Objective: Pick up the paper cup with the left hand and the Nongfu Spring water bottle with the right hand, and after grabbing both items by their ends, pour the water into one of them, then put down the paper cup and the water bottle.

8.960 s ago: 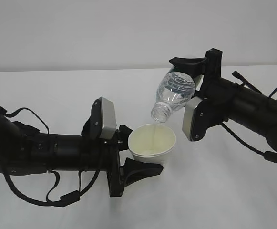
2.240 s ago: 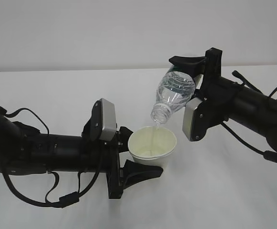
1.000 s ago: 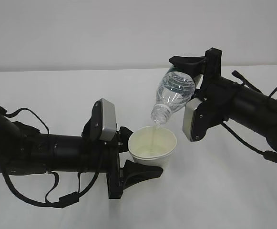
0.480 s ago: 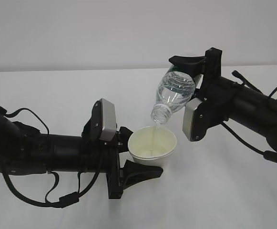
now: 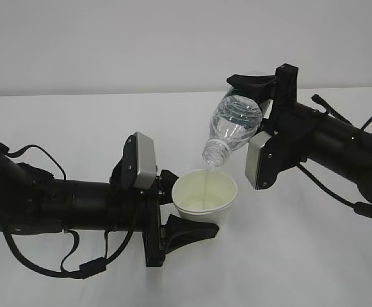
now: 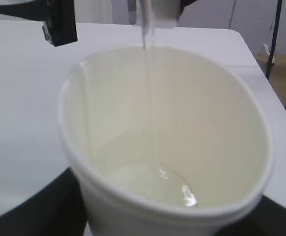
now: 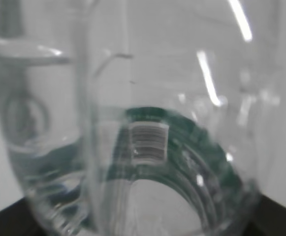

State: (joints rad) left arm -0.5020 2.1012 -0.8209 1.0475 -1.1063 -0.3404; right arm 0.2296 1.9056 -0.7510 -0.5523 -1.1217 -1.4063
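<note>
The paper cup [image 5: 205,195] is off-white and held a little above the table, my left gripper [image 5: 195,206] shut on its lower end from the left. In the left wrist view the cup [image 6: 172,123] fills the frame, with a shallow pool of water [image 6: 150,183] at its bottom. My right gripper [image 5: 246,102] is shut on the base end of the Nongfu Spring water bottle [image 5: 234,128], which tilts mouth-down over the cup. A thin stream of water [image 5: 209,171] falls from the mouth into the cup. The right wrist view looks through the clear bottle [image 7: 147,137] with its green label.
The white table [image 5: 77,121] stretches around both arms, with a plain pale wall behind its far edge. Both black arms lie low over the table, left arm [image 5: 57,204] and right arm [image 5: 339,150].
</note>
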